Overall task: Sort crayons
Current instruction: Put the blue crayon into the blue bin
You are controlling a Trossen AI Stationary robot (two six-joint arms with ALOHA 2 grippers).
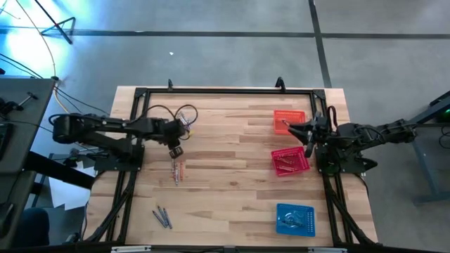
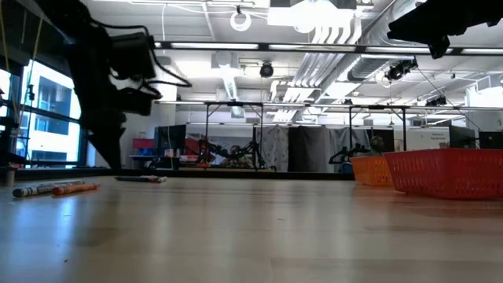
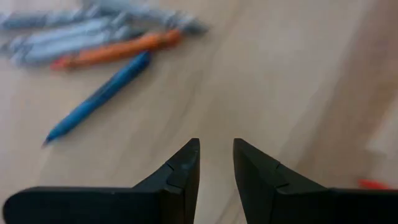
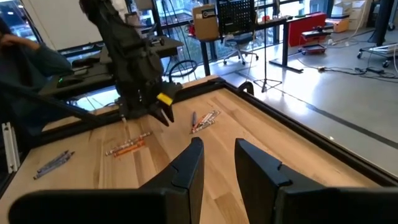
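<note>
While the left hand [image 1: 176,150] hangs above the worktop [image 1: 232,140] just beside a small cluster of crayons [image 1: 177,171], we see its two fingers [image 3: 180,171] standing a little apart with nothing between them. In its own wrist view only bare wood shows in the gap, and the nearest crayons lie ahead of the tips: a blue crayon [image 3: 99,96], an orange crayon [image 3: 118,50] and several grey crayons [image 3: 68,31], touching or nearly touching one another, none touched by the hand.

We find the right hand [image 1: 308,135] between the orange basket [image 1: 290,119] and the red basket [image 1: 290,161], over the worktop's right side. Its fingers [image 4: 186,168] are likewise slightly parted and hold nothing.

From above, a second small group of grey crayons [image 1: 162,217] lies near the worktop's front-left part, well apart from the cluster by the left hand. The red basket holds some thin sticks, and the blue basket [image 1: 295,218] sits near the front-right corner; what lies in it we cannot tell. In the low view, a grey and an orange crayon [image 2: 55,189] rest side by side on the wood.
</note>
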